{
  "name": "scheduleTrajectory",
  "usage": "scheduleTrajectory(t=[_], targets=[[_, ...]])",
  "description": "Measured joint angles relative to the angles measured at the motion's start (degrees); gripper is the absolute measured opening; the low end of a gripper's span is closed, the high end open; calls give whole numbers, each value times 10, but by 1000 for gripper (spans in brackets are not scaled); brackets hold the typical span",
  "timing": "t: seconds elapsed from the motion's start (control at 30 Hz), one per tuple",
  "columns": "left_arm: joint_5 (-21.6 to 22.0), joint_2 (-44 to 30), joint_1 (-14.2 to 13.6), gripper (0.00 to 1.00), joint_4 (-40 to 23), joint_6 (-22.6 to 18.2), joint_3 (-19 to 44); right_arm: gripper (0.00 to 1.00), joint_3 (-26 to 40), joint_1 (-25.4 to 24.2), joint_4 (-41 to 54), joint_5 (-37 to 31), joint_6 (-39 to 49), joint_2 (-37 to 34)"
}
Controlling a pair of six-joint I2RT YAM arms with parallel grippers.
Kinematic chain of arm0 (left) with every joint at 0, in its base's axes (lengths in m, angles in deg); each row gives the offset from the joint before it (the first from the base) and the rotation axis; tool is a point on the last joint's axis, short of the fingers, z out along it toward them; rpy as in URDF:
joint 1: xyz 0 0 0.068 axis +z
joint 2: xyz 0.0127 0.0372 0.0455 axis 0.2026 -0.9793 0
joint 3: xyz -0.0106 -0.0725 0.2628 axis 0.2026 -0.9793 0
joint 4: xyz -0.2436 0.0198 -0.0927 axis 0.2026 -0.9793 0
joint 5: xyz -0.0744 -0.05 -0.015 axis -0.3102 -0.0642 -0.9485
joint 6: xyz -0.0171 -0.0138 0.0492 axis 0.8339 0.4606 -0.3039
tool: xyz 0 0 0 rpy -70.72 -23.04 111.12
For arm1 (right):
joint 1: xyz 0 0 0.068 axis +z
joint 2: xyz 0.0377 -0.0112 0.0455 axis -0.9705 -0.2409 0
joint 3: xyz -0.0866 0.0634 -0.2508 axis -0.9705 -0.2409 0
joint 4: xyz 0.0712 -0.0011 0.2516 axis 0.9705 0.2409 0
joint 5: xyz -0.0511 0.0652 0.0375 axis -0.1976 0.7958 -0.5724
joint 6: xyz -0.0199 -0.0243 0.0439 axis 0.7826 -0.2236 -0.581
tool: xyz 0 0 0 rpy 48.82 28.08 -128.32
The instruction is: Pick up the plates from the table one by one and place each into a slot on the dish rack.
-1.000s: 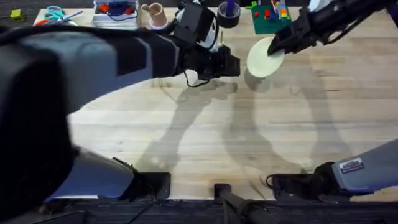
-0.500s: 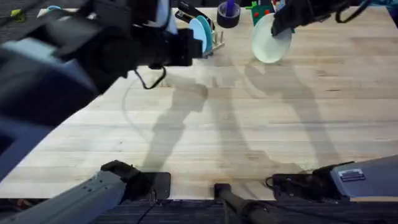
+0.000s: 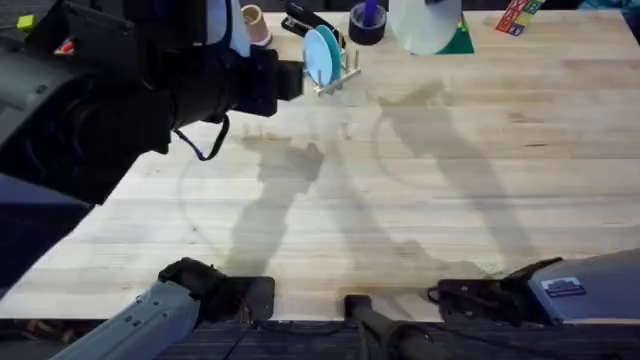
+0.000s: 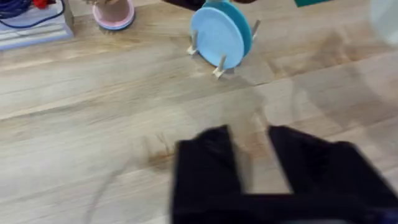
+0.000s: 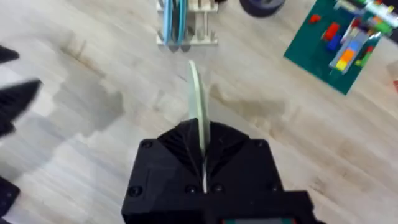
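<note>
Two blue plates (image 5: 172,22) already stand upright in the rack (image 3: 333,74), which sits near the table's (image 3: 400,200) far edge, left of middle. One cream plate (image 5: 198,99) remains, by the look of things: the right gripper (image 5: 202,152) pinches it by its rim, holding it on edge above the table, short of the rack and roughly lined up with the free slots. Seen from overhead, that plate hangs at the far edge, right of the rack. The left gripper (image 4: 249,155) hovers over bare table on the near side of the rack, fingers spread and holding nothing.

So the job looks mostly done, with this last plate left to slot in. How many free slots the rack has is hard to make out. The left arm looms large and blurred across the table's left side, hiding whatever lies beneath it.
</note>
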Motion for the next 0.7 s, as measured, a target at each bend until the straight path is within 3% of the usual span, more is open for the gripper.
scheduleTrajectory(t=[0.13, 0.17, 0.7], targets=[[12, 0, 0, 954, 0, -7, 0, 30, 21, 0, 0, -1, 0, 0], [14, 0, 0, 984, 0, -8, 0, 30, 25, 0, 0, -2, 0, 0], [22, 0, 0, 995, 0, -10, 0, 29, 89, 1, 1, -2, 0, 0]])
